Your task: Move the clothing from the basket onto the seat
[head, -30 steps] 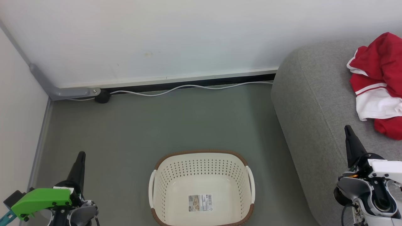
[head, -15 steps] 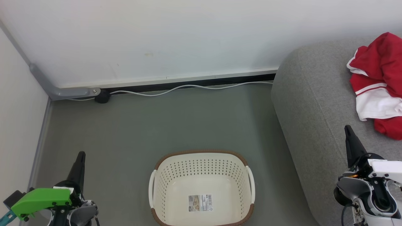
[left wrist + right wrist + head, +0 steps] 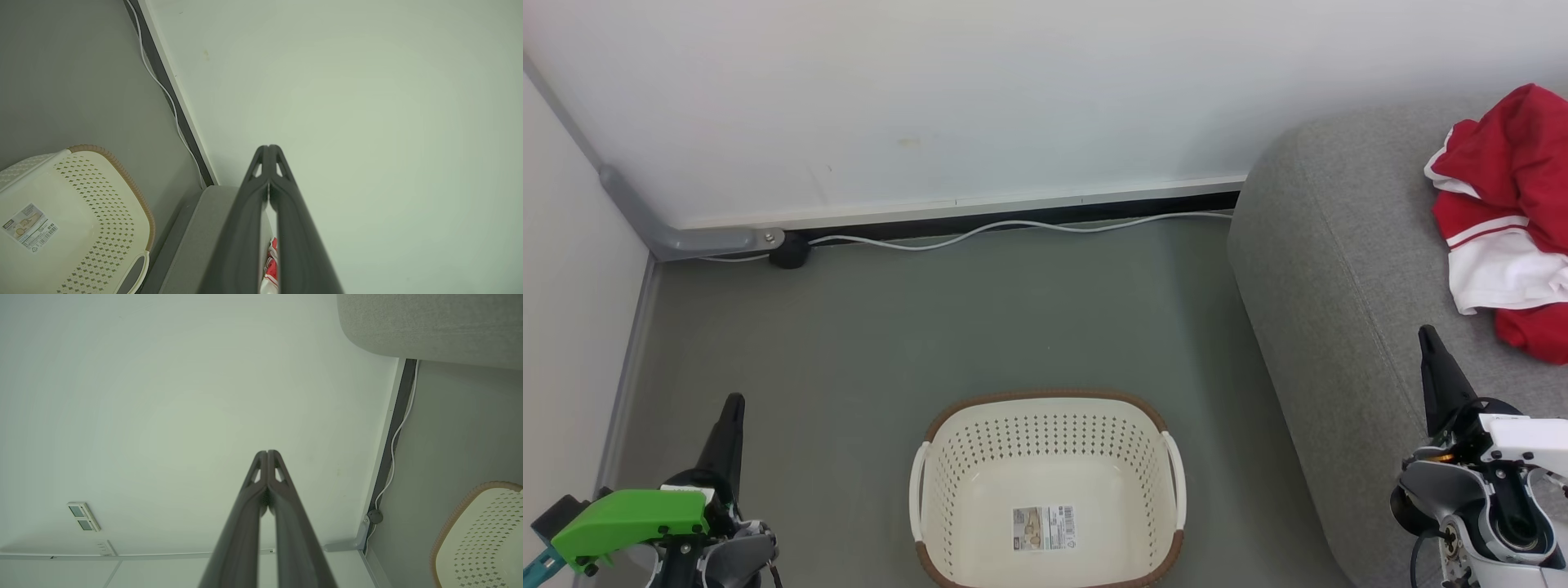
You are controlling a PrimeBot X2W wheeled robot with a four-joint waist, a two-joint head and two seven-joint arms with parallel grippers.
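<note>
Head cam looks down at floor; wrist cams aim along fingers at wall; all share basket.

Left gripper: near left, low. Two dark fingers pressed together, tips meeting, pointing far, leaning slightly right. Green wrist housing just behind it. Right gripper: near right. Fingers pressed together along their length, pointing far, leaning slightly left. White-grey wrist housing behind it.

A sparse room set up like a home corner: grey sofa, plastic basket on bare grey floor, blank white wall, loose cable and conduit along its foot.
</note>
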